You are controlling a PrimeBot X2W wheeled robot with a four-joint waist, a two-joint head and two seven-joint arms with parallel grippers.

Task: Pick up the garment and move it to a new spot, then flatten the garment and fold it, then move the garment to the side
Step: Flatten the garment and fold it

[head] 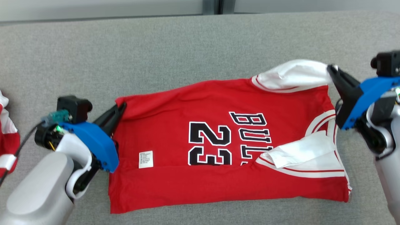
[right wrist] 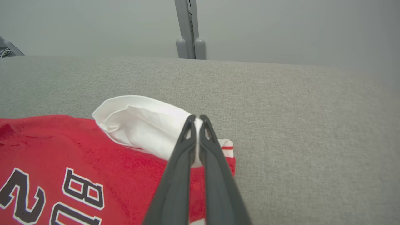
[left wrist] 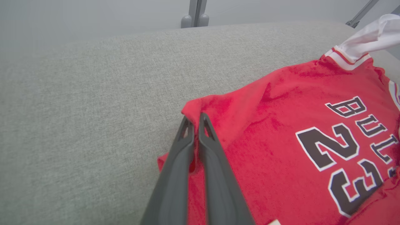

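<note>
Head view: the red Bulls jersey lies spread on the grey padded surface. Jaws of the left gripper are clamped on its far hem corner, those of the right gripper on the white sleeve. This looks like the folding step; next, both arms must lift together, evenly, toward the near edge.

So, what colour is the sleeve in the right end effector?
White sleeve, red trim; clearest in right wrist view.
</note>
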